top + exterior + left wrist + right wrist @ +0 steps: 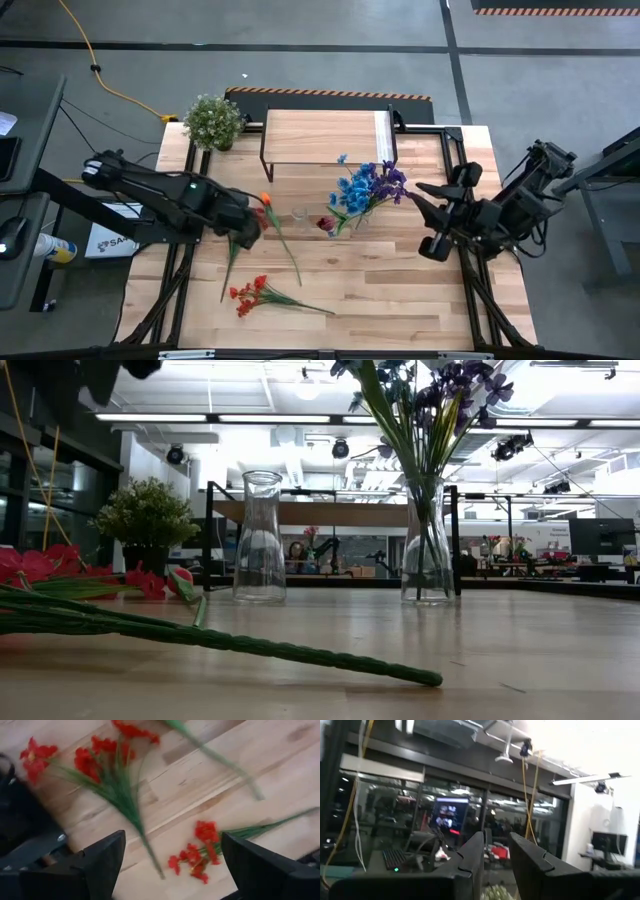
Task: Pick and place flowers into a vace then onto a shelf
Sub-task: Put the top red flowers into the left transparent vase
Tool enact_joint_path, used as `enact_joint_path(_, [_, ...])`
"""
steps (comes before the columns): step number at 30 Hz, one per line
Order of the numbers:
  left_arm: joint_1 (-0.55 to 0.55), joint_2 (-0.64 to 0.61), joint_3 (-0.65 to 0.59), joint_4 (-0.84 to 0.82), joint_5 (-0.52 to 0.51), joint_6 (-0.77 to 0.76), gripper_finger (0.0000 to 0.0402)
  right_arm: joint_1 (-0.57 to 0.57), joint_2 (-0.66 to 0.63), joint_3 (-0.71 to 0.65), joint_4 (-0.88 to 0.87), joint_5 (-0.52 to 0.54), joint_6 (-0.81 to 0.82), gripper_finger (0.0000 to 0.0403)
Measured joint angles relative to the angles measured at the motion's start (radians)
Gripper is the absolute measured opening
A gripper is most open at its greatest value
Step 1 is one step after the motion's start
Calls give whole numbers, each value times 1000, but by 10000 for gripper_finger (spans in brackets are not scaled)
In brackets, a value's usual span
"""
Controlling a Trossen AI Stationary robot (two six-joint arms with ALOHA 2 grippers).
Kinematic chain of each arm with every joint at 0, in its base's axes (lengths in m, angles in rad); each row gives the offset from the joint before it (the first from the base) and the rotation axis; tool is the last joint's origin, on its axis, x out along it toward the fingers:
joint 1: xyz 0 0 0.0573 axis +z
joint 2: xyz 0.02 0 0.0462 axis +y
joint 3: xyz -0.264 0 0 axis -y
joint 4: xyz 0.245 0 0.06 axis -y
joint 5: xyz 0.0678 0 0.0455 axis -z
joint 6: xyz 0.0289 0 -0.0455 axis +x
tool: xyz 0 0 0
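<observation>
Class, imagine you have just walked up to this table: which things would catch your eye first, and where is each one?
Most striking is the blue and purple bouquet standing in a clear vase right of the table's middle, just in front of the wooden shelf. Next come the loose red flowers lying flat on the near left planks, with the left pincer open above them. An empty glass vase stands beside the filled one.
</observation>
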Motion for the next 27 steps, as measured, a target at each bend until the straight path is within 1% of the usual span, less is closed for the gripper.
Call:
enact_joint_path(2, [-5, 41, 0, -27, 4, 10, 360, 0, 0, 0, -4, 30, 0, 83])
enact_joint_path(5, [-42, 100, 0, -50, 6, 10, 360, 0, 0, 0, -16, 54, 0, 83])
enact_joint_path(7, [-81, 135, 0, -40, 8, 2, 360, 0, 0, 0, -26, 67, 0, 83])
enact_joint_path(11, [-172, 191, 0, -32, 4, -64, 360, 0, 1, 0, -43, 67, 0, 83])
enact_joint_path(15, [-270, 223, 0, -26, -27, -185, 360, 0, 0, 0, -40, 66, 0, 83])
enact_joint_path(20, [-395, 229, -4, -21, -77, -383, 360, 0, 1, 0, -40, 63, 9, 83])
enact_joint_path(24, [-481, 230, -52, 4, -79, -532, 360, 0, 1, 0, -41, 60, 40, 83])
enact_joint_path(27, [-527, 230, -109, 65, -78, -610, 360, 0, 1, 0, -40, 60, 63, 83])
